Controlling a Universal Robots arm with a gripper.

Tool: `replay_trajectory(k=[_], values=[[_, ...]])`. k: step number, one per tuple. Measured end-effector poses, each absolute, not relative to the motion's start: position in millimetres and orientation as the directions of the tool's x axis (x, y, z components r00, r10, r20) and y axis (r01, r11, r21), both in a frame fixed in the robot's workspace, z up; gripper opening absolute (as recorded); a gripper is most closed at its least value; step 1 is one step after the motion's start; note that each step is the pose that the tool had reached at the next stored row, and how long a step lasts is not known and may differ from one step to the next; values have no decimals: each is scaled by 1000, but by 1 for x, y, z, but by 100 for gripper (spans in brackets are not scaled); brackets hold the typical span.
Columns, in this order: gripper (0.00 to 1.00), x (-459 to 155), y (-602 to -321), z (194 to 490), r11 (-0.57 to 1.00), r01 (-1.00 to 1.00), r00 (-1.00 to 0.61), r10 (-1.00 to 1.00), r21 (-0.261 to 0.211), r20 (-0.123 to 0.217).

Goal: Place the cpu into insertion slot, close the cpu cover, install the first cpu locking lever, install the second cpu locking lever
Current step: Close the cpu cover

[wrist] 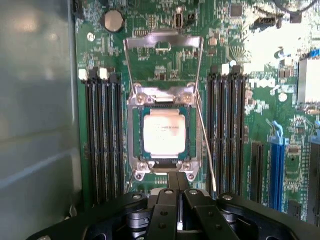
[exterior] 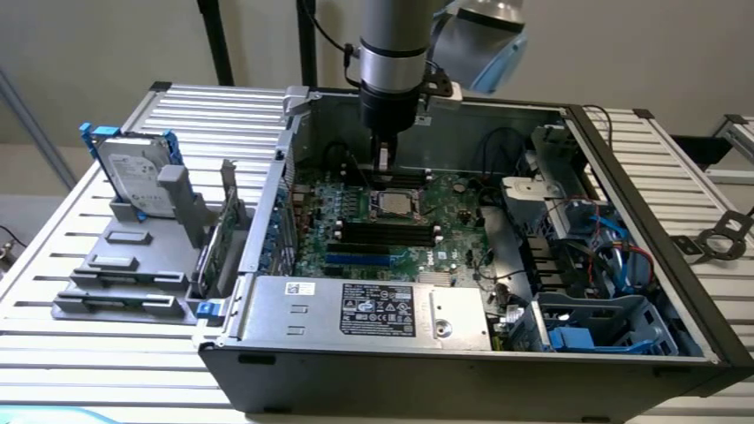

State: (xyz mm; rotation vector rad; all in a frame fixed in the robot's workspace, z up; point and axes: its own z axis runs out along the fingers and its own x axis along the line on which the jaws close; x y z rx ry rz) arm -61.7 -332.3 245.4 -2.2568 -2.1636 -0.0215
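Already the cpu [wrist: 161, 131] lies flat in the insertion slot [wrist: 134, 135], its pale metal top facing up and framed on all sides by the slot's rim. The cpu cover [wrist: 162, 42] is not down. It stands tilted up from its hinge at one edge of the slot, and the motherboard [wrist: 260, 120] shows through its open middle. A thin wire locking lever [wrist: 206, 145] runs along one side of the slot, swung loose and angled away from it. The gripper [wrist: 178, 182] hangs over the slot's edge opposite the hinge, its jaws pressed fully together and holding nothing. In the exterior view it sits just above the slot, inside the computer case [exterior: 471, 389].

Closing the cover looks like the step in hand. Done well, the closed jaws would press the cover's raised bar at its centre, so the frame drops squarely around the chip. That also keeps it clear of the loose lever and of the memory slots [wrist: 102, 140] flanking the slot.

The print on the cpu's top cannot be read, nor can the label on the silver box [exterior: 365, 309] near the slot.
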Motion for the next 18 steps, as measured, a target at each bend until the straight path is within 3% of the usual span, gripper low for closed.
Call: replay_trajectory(k=[12,18], values=[[11,-7,-332,280,-42,999,43,999,-32,20],[11,20,-332,283,-42,999,43,999,-33,30]])
